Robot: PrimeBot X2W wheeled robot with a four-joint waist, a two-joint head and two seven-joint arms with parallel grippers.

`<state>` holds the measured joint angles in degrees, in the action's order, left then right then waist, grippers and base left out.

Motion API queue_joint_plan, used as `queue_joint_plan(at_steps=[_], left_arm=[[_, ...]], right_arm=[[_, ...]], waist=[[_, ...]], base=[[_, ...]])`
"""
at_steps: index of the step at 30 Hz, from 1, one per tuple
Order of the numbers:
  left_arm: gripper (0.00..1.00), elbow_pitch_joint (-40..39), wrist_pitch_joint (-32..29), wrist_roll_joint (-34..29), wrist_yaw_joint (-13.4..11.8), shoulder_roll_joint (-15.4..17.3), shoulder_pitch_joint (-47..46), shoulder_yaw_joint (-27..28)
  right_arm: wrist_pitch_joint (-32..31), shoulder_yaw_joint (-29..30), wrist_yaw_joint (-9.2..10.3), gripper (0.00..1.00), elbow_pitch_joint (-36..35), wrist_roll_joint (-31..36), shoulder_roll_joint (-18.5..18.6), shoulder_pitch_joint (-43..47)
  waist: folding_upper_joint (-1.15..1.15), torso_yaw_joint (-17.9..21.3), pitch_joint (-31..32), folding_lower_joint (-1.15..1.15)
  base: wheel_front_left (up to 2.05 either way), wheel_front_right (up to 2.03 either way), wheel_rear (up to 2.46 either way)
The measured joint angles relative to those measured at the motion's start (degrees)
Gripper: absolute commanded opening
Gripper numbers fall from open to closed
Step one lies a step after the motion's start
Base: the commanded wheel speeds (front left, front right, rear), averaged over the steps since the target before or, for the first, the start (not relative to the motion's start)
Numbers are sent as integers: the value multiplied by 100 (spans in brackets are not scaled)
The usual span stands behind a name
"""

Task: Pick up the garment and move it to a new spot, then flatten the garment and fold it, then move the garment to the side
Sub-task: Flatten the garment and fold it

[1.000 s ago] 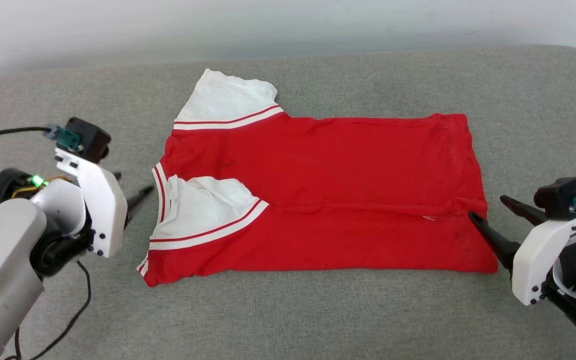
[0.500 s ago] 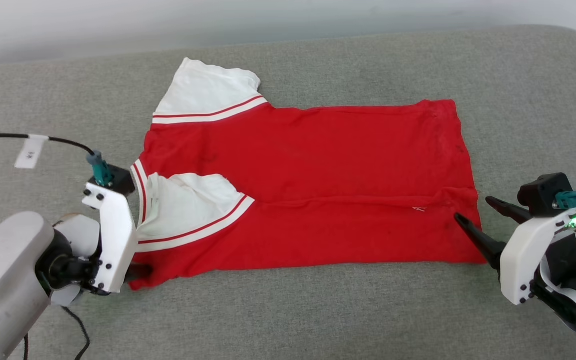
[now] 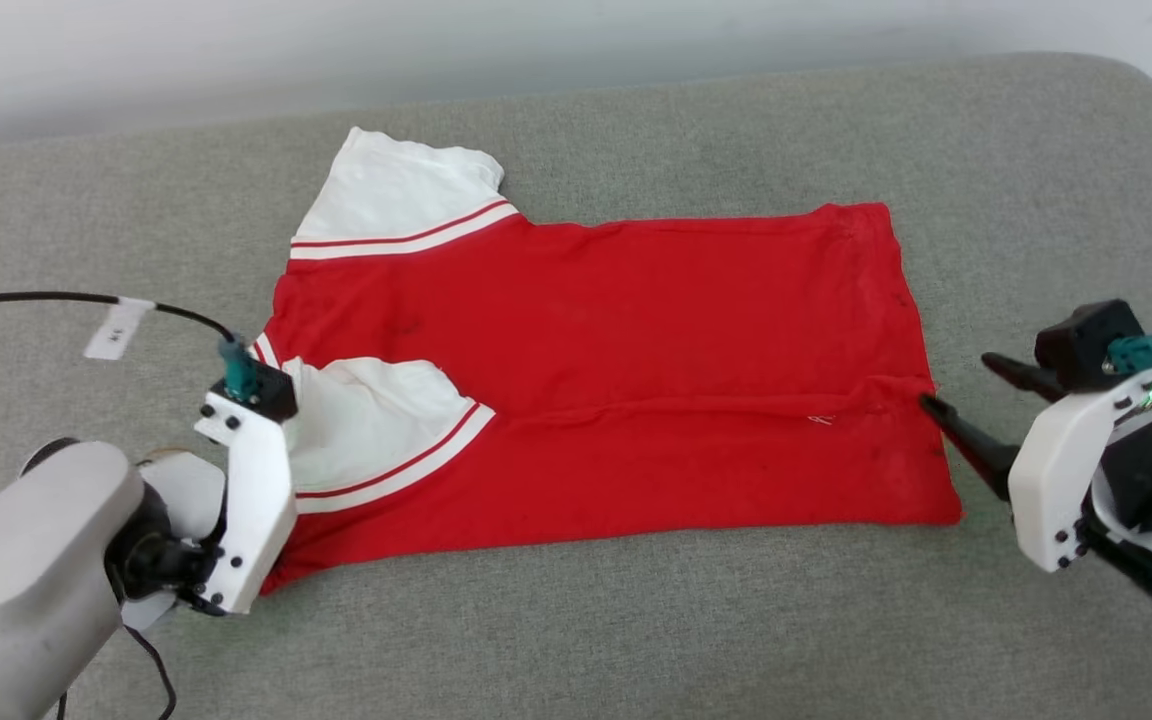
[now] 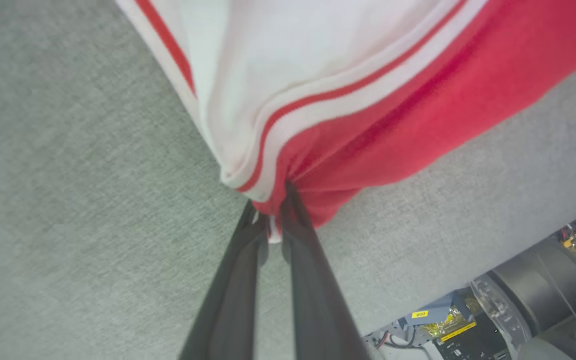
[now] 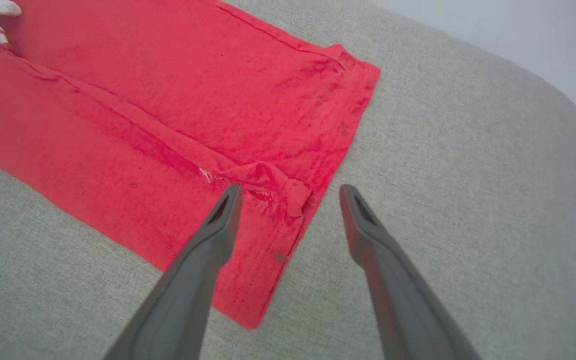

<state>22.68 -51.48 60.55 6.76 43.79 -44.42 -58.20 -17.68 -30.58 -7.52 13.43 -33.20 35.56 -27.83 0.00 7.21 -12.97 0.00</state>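
The garment [image 3: 636, 340] lies flat on the grey cushion, red with white sleeves and striped trim, collar end to the left, near long side folded over. In the left wrist view my left gripper [image 4: 273, 200] is shut on the garment's [image 4: 368, 130] near-left corner, where the striped trim meets the red cloth. In the head view its white wrist bracket [image 3: 251, 500] covers that corner. My right gripper [image 3: 956, 380] stands open at the right hem. Seen from the right wrist, the right gripper [image 5: 290, 189] straddles the bunched fold end of the garment's [image 5: 168, 100] hem, just above it.
The grey cushion [image 3: 636, 620] has bare room in front of the garment and to its right, with a rounded far-right corner [image 3: 1136, 100]. A black cable with a white tag [image 3: 116, 328] hangs at the left. Robot base parts [image 4: 518, 300] show below the cushion's edge.
My left arm swung from beside the collar down to the near-left corner and its fingers closed on it. The right gripper stayed open at the hem. The head camera shifted slightly.
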Motion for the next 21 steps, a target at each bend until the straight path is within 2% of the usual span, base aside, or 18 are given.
queue_joint_plan(at_steps=[6, 13, 17, 21], left_arm=[[0, -261, 83, -88, 45, 26, -93, -183], [0, -559, 278, -129, 58, 32, -314, -297], [0, -711, 327, -140, 63, 57, -437, -403], [0, -820, 390, -138, 63, 89, -547, -478]], right_arm=[[-632, -502, 0, 100, -254, -76, 572, -670], [-2203, -1163, 0, 100, -380, -777, 1198, -1207], [-3032, -1291, 0, 100, -193, -1384, 1258, -1300], [-3309, -1270, 0, 100, 166, -1630, 1031, -1273]], waist=[[0, -117, 144, 0], [0, -263, 137, 0], [0, -328, 37, 0], [0, -392, -95, 0]], base=[[0, 0, 0], [0, 0, 0], [0, 0, 0], [0, 0, 0]])
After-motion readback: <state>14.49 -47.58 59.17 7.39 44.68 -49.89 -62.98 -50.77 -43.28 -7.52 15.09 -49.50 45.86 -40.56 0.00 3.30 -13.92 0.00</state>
